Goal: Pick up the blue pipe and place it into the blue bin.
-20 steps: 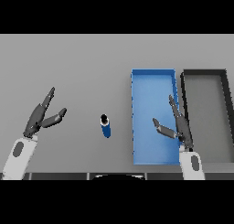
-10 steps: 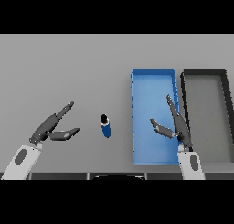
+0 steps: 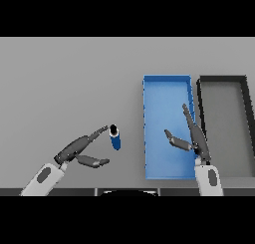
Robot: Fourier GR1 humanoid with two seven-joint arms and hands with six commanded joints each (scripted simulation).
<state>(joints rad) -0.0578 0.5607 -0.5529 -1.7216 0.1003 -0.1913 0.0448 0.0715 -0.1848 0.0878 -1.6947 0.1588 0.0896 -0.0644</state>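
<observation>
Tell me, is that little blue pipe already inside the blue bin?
No. The blue pipe stands on the grey table, left of the blue bin.

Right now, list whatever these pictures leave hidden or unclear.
Head view only:
- Whether the left hand fingertips touch the blue pipe: too close to tell.
- Blue bin floor beneath the right hand: covered by the hand.
- The pipe's far side and base: hidden by its own body.
- Dark bin right wall: near the edge, unclear.

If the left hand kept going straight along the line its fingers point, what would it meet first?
Most likely the small blue pipe standing upright on the grey table: the left hand's straight fingers aim right at its dark open top, fingertips almost touching. Relative height is hard to judge from above.
</observation>
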